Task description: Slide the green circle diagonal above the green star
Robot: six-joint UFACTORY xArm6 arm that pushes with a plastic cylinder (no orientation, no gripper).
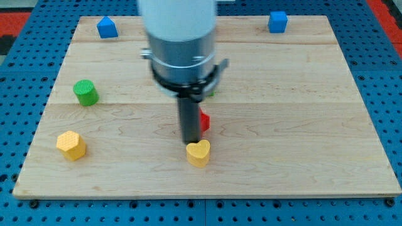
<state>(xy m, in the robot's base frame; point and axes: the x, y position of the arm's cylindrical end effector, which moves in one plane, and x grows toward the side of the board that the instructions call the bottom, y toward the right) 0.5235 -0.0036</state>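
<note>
- Green: one green circle point(85, 92) at the board's point(301, 125) left; a green sliver point(211, 92) behind my arm, shape untellable.
- Blue: two blue blocks point(107, 27) point(277, 21), top edge.
- Yellow: one yellow hexagon point(71, 145), one yellow heart point(198, 152).
- Red: one red block point(203, 121), half hidden.
- My tip point(190, 142): bare rod, holding nothing, just above the heart.

the green circle point(85, 92) stands upright near the board's left edge; the green star point(212, 92) is mostly hidden.

Bright even light; soft short shadows; slight blur.
</note>
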